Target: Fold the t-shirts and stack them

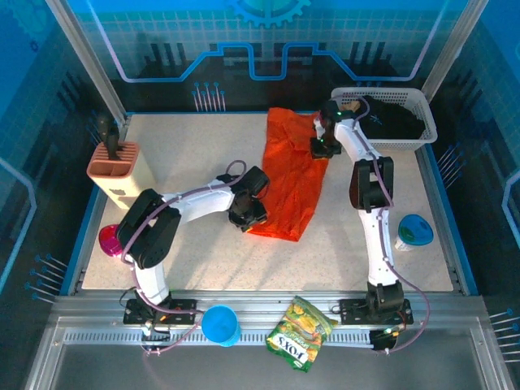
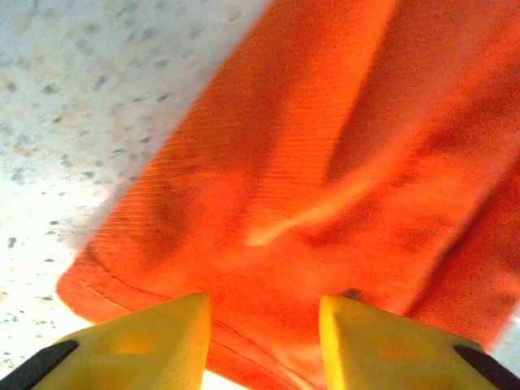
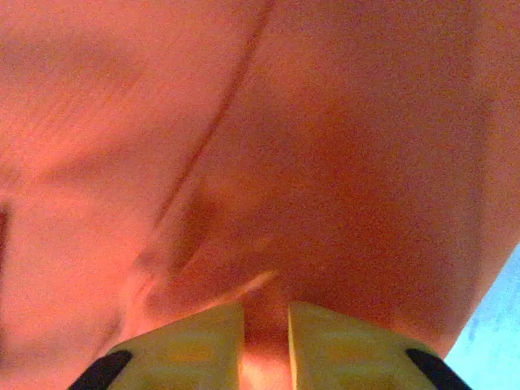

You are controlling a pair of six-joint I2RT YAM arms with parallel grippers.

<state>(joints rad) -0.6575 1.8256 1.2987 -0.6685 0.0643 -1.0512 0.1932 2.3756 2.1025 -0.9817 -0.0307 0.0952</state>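
The left pincer (image 2: 264, 329) stands partly open. Its yellow fingers (image 2: 154, 341) are well apart over the near hem of the orange t-shirt (image 2: 325, 162), with cloth lying in the gap but, as far as I can judge, not pinched. The right pincer (image 3: 266, 329) has its jaws only a crack apart with a ridge of the same orange cloth between them; whether it grips that ridge or merely touches it I cannot tell. Out from the left pincer the shirt runs as a long, narrow, rumpled strip towards the right pincer, which sits at its far end. To the left pincer's left lies bare speckled tabletop (image 2: 73, 97). Just beyond the right pincer, to its right, a white slatted basket (image 1: 382, 93) holds the black t-shirt (image 1: 398, 122). The orange cloth is a fine ribbed knit, matte, with a stitched hem and soft folds. It should be light, limp and prone to sag and slide, but not fragile. I would take it at the hem corners or the shoulders, both ends at once, so it hangs flat
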